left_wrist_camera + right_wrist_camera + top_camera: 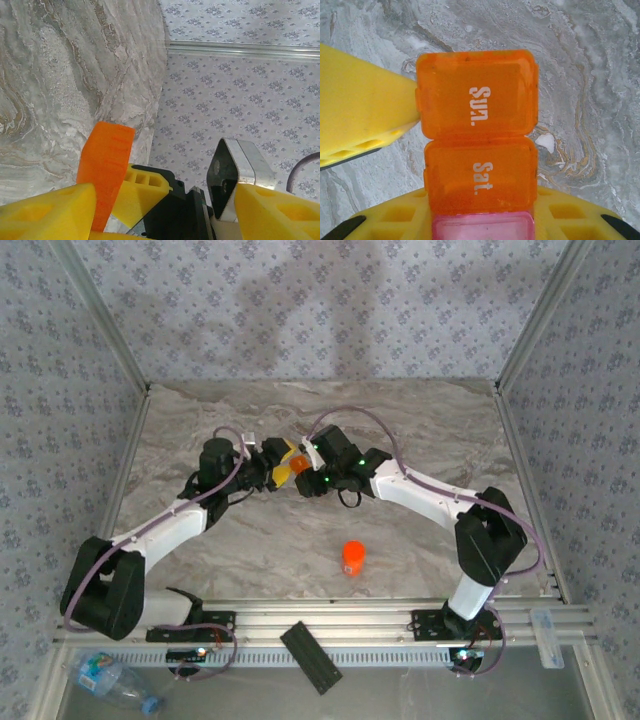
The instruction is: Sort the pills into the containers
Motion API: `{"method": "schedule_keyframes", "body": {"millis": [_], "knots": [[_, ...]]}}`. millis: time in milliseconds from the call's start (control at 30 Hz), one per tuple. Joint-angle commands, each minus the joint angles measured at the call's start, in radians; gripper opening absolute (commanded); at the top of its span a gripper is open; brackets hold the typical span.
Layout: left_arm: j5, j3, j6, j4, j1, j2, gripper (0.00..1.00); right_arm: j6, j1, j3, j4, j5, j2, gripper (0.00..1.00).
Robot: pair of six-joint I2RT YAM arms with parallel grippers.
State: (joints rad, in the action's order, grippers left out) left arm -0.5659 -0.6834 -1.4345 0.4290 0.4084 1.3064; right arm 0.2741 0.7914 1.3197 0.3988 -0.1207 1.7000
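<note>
Top external: both arms meet over mid-desk point(430, 430) with the orange pill organiser point(296, 467) between them; the orange pill bottle point(353, 558) stands well apart, nearer the bases.

Left wrist: left jaws spread, one yellow fingertip point(55, 210) beside an orange compartment point(106, 167).

Right wrist: right jaws pinching the strip by its pink compartment point(482, 227); the "Sat." lid point(480, 182) and "Sun." lid point(477, 100) look shut; the left fingertip touches Sun.'s edge. This is probably a prying step: hook only the lip, lift gently, hold the right grip steady.

Upright orange pill bottle point(353, 558); further back, orange Sun./Sat. compartments point(480, 170) with pink piece point(482, 227).
</note>
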Motion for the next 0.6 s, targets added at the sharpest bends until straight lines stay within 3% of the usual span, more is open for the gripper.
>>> {"method": "schedule_keyframes", "body": {"millis": [0,567], "knots": [[0.013,0.005,-0.007,0.034,0.009,-0.043,0.73,0.017,-0.006,-0.010,-0.004,-0.010,0.010,0.40],[0.028,0.027,0.008,0.011,0.009,-0.039,0.72,0.022,-0.007,-0.008,-0.009,-0.011,0.013,0.40]]}}
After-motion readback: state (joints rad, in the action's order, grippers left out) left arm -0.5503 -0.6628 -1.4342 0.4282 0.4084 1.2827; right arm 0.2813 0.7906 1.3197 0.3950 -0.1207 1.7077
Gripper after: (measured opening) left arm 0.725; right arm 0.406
